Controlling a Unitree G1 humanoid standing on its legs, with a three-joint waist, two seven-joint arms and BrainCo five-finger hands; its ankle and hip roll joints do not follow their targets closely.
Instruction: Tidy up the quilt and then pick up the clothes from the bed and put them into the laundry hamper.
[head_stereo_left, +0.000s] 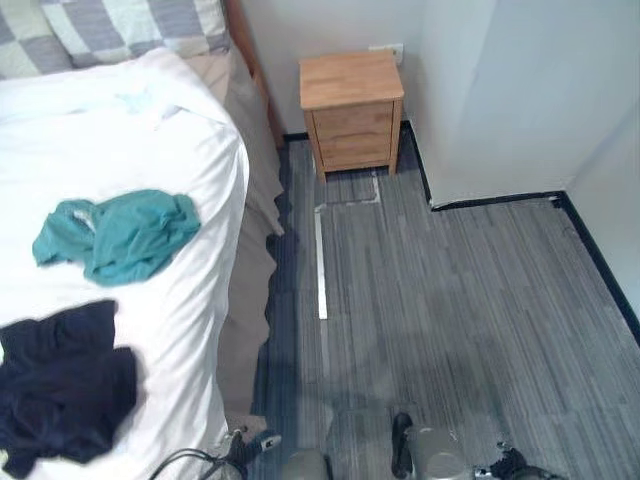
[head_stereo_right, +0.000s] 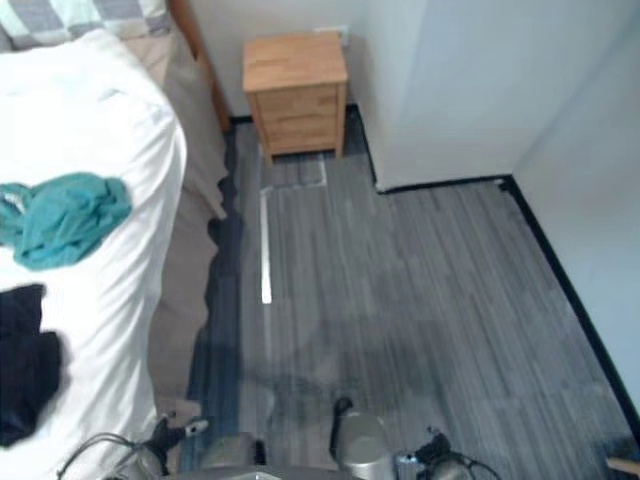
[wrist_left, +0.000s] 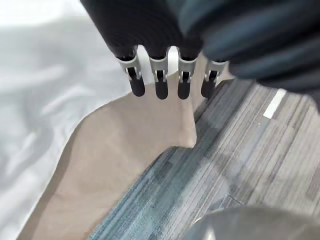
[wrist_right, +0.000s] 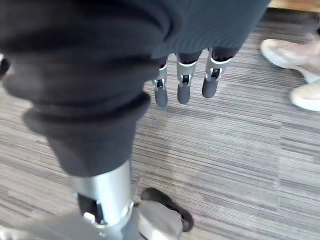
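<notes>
A white quilt (head_stereo_left: 120, 130) lies spread over the bed at the left. On it rests a crumpled teal garment (head_stereo_left: 122, 233), and nearer the front a dark navy garment (head_stereo_left: 62, 385). My left hand (wrist_left: 159, 75) hangs beside the bed with straight fingers, holding nothing, above the beige bed skirt (wrist_left: 120, 160) and the carpet. Over the grey floor my right hand (wrist_right: 184, 82) hangs with relaxed fingers and holds nothing.
A checked pillow (head_stereo_left: 140, 25) lies at the bed's head. A wooden nightstand (head_stereo_left: 352, 108) stands in the far corner against the white wall (head_stereo_left: 500, 90). Grey carpet (head_stereo_left: 450, 300) runs along the bed's right side. A person's pale shoes (wrist_right: 295, 60) stand near my right hand.
</notes>
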